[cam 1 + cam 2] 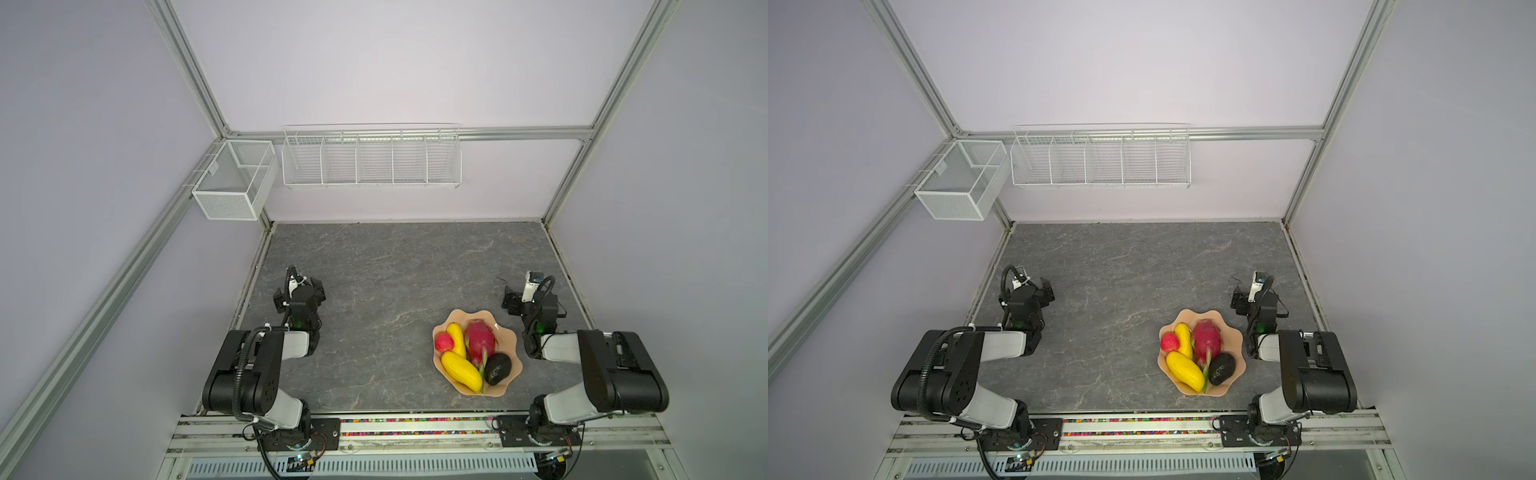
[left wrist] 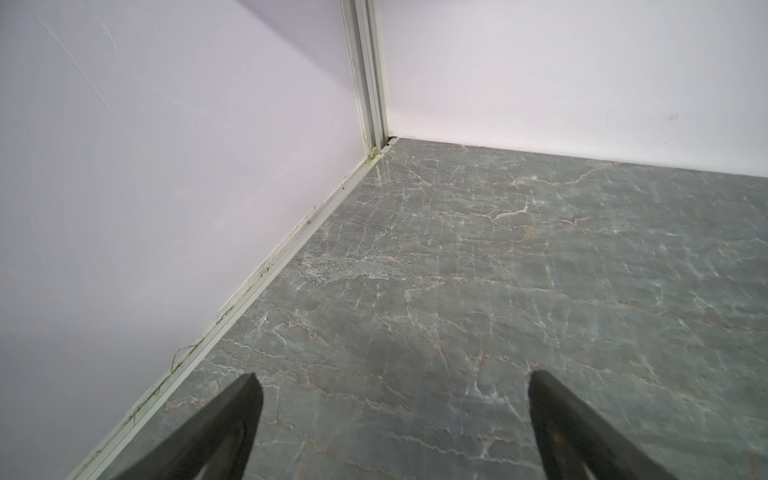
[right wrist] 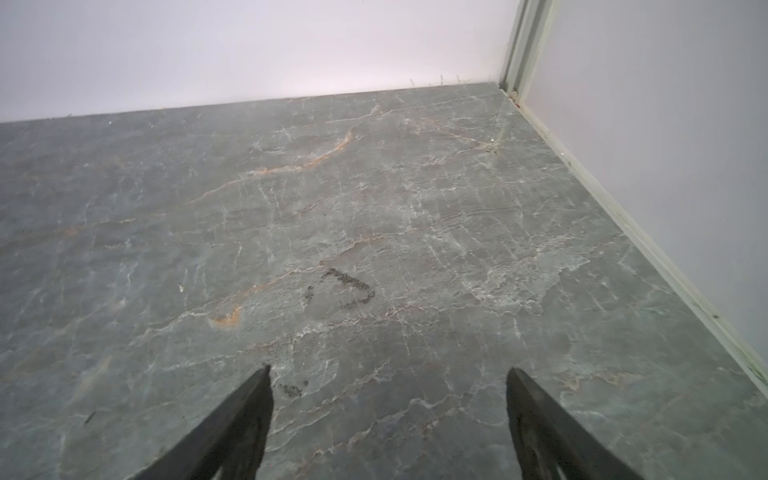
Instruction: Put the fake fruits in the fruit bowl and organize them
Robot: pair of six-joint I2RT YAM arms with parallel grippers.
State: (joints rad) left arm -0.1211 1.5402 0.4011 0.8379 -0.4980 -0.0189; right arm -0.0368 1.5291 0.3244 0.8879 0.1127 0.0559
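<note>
fruits in bowl, left gripper agape, right gripper agape

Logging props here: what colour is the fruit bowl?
Peach-pink and glossy; the fruit bowl shows best in a top view.

Left hand and right hand both gape wide, empty, held low.

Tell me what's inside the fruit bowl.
Inside the fruit bowl: red fruit, smaller yellow fruit, larger yellow fruit, dragon fruit, avocado. They cover most of its floor; anything beneath is hidden.
</note>
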